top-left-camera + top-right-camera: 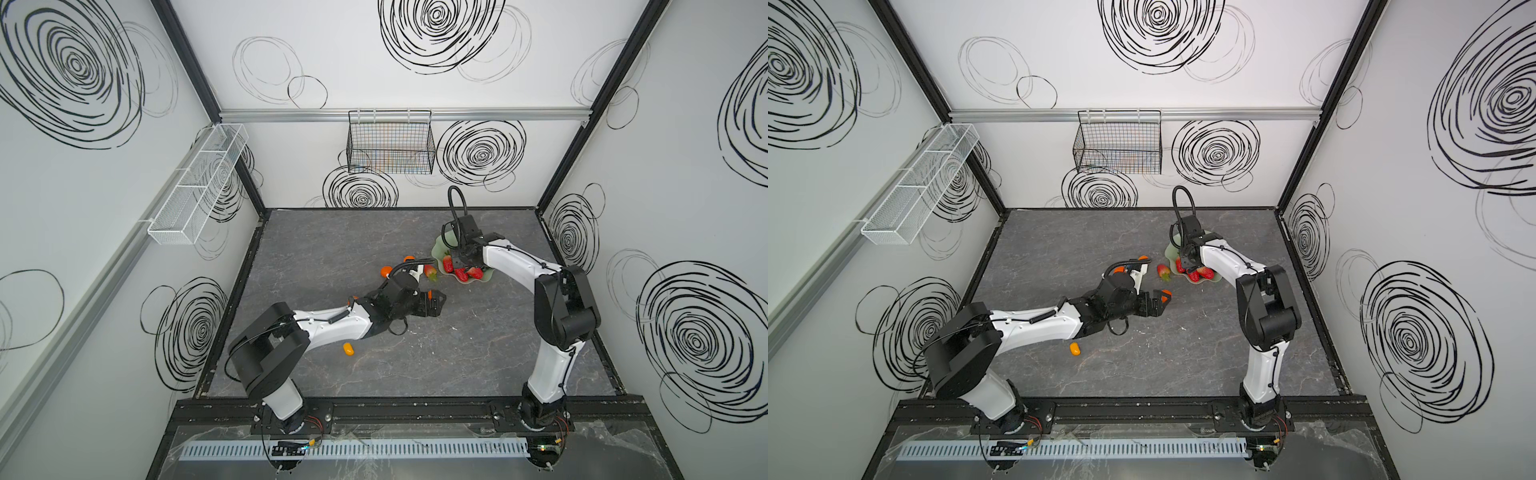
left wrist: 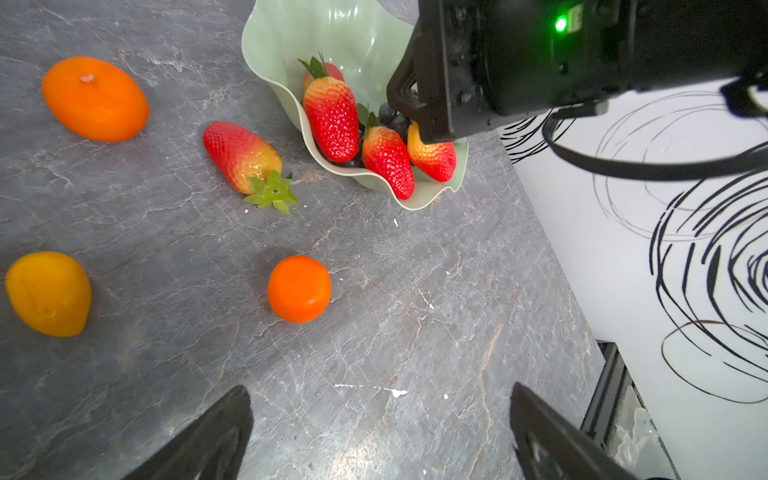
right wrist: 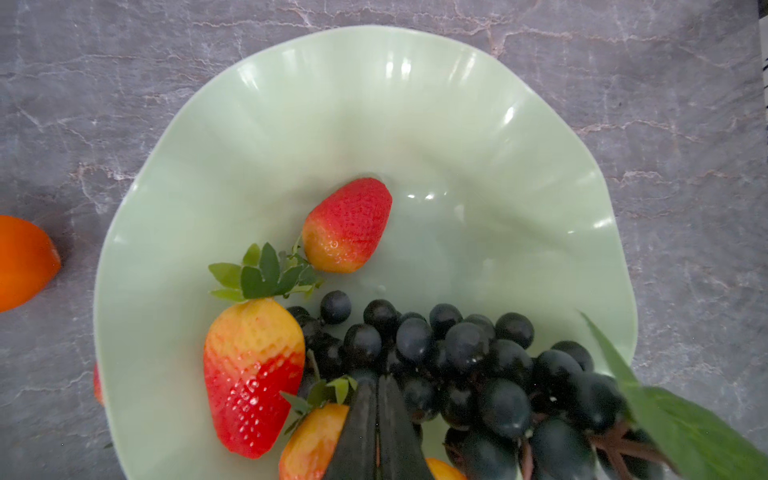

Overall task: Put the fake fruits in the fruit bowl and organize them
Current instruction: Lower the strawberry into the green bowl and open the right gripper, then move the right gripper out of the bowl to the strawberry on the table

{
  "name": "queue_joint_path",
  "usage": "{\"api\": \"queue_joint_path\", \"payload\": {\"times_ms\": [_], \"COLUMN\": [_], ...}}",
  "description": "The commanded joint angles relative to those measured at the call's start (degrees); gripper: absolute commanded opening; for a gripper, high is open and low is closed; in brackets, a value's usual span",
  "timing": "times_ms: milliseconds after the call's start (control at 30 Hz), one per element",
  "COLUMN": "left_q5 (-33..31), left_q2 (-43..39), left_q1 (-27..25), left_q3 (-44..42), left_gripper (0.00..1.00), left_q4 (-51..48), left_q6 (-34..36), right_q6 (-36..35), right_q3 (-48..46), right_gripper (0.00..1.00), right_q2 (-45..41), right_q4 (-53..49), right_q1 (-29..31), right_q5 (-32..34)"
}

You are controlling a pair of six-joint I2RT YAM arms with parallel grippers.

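Right wrist view: the right gripper (image 3: 376, 382), fingers nearly pressed together, hangs over the mint-green fruit bowl (image 3: 374, 83), its tips among a dark grape bunch (image 3: 457, 353) and strawberries (image 3: 253, 374); whether anything is pinched is hard to tell. In both top views the fruit bowl sits toward 2 o'clock on the grey table (image 1: 478, 353), a loose strawberry (image 1: 430, 272) at its 8 o'clock. The left gripper (image 2: 380, 388), spread wide and empty, faces a tangerine (image 2: 299, 289); a kumquat (image 1: 348, 349) lies near 7 o'clock.
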Motion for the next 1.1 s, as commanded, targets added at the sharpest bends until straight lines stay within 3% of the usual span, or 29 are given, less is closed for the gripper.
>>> {"api": "queue_joint_path", "payload": {"times_ms": [0,267,733,1067], "left_q5": [-0.5,-1.6,-4.9,-11.7], "left_q2": [-2.1,-4.3,-15.3,-24.6], "left_q1": [0.4,0.5,-0.5,-0.7], "left_q3": [-1.0,-1.2,-8.7,-15.3], "left_gripper": [0.99,0.99,0.99,0.99], "left_q4": [1.2,-0.6,-3.7,-11.6], "left_q6": [0.6,1.6,1.7,-0.4], "right_q6": [0.3,1.7,9.9,15.0], "right_q3": [2.4,2.5,-11.8,-21.6], "right_gripper": [0.16,0.31,0.27,0.29], "right_q2": [0.2,-3.6,-20.8,-29.5], "right_q4": [0.9,0.1,1.7,4.2], "right_q1": [0.3,0.2,1.8,12.0], "right_q5": [-1.5,-3.3,-6.5,-10.2]}}
